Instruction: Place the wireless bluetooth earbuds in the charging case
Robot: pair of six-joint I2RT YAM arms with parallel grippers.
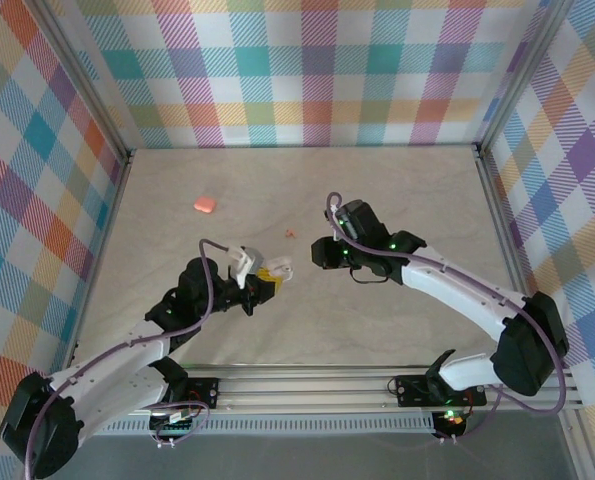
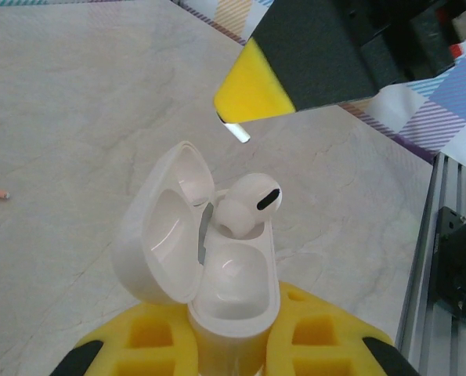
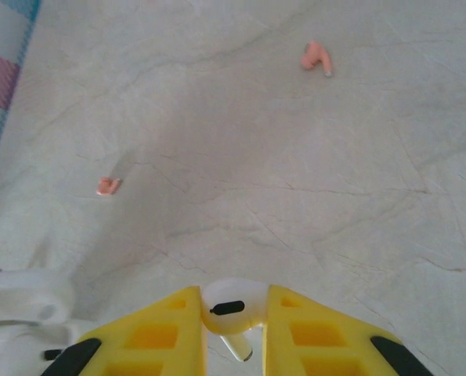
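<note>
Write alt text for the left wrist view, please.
An open white charging case is clamped between the yellow fingers of the left gripper, one white earbud standing in it with the nearer well empty. A yellow fingertip of the right gripper hangs above it.

Bright, even overhead light; faint soft shadows; wrist close-ups slightly blurred.

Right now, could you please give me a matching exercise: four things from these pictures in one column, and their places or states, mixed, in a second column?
Things
1. white charging case
2. earbud in left wrist view
3. earbud in right wrist view
4. pink case

States
a. pinched between the right jaws
b. lying untouched on the table
c. held open by the left jaws
d. sitting in the open case

Pairs: 1-c, 2-d, 3-a, 4-b
</note>
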